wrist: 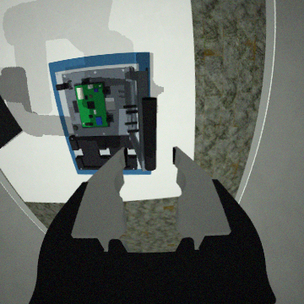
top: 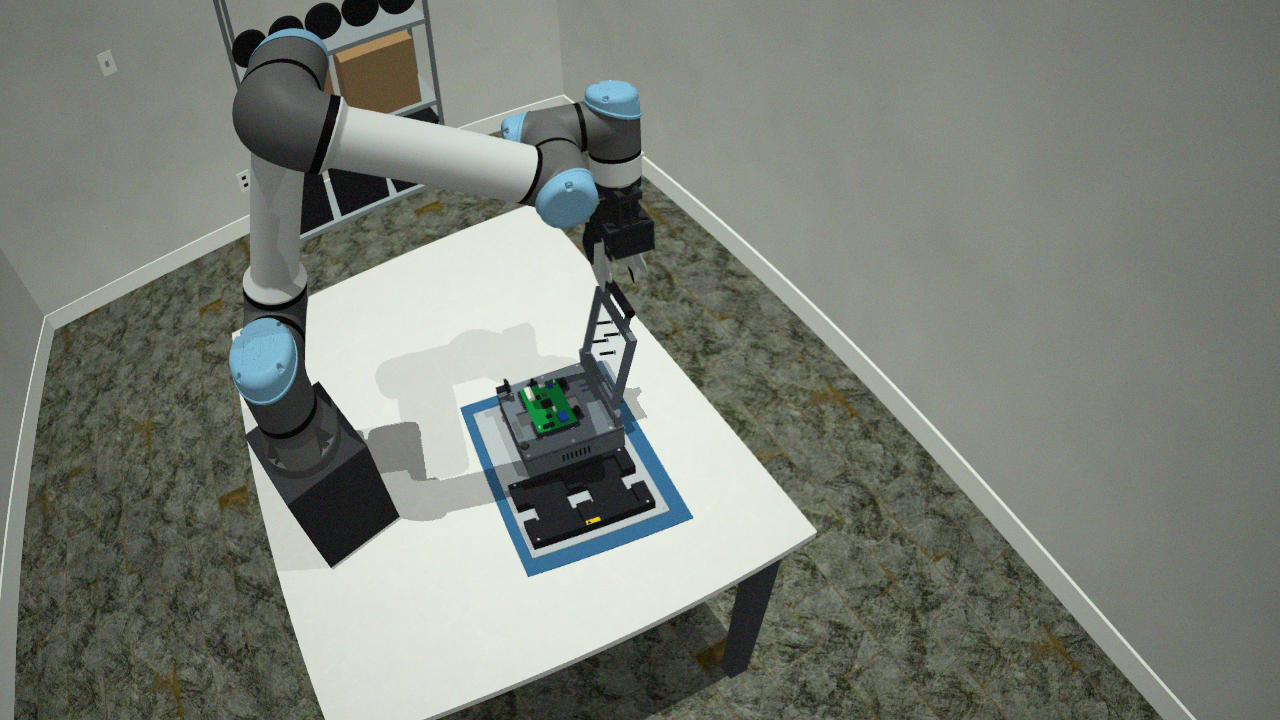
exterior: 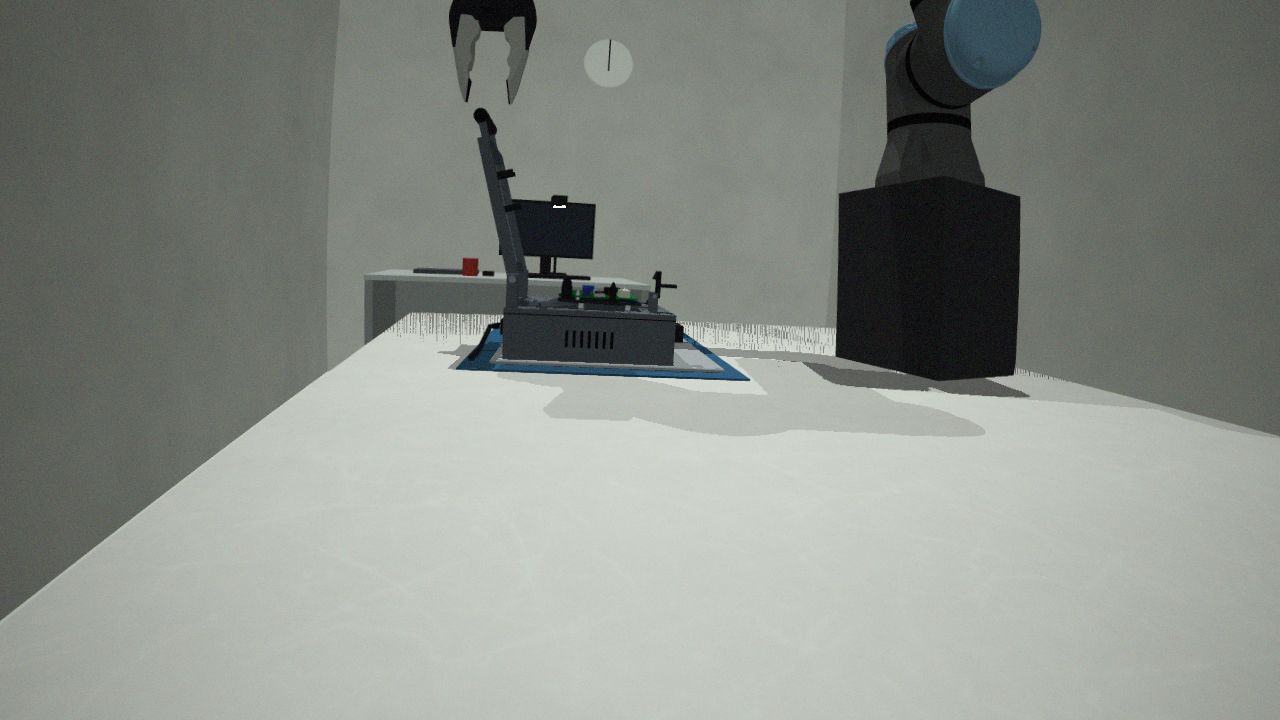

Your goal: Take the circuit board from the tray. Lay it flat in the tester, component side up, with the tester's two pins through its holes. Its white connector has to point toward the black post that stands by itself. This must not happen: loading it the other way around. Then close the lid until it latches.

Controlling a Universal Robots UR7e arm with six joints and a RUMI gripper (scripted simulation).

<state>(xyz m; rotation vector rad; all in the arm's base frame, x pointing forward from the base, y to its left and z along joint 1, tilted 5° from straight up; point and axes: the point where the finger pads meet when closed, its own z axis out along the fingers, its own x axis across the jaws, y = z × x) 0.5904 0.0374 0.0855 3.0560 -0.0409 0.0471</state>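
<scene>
Pins and board holes too small to make out; white connector direction unclear. In the exterior view the claw (exterior: 488,91) is cut off at the top edge. Arm reaches out from its black pedestal (top: 358,528), wrist pointing down, claw hanging just above the handle bar (wrist: 149,132) of the raised lid (top: 608,344), not touching. Claw partly open, gripping nothing. Green board (top: 549,407) lies flat in the tester (top: 572,447) on the surface (top: 429,608); black tray (top: 581,510) sits just beside the tester.

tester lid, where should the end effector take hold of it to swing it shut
Probably by the black round bar along the lid's free top edge, coming straight down from above. The lid stands nearly upright, so that bar is its highest part, and the empty, part-open end effector hangs just above it.
</scene>
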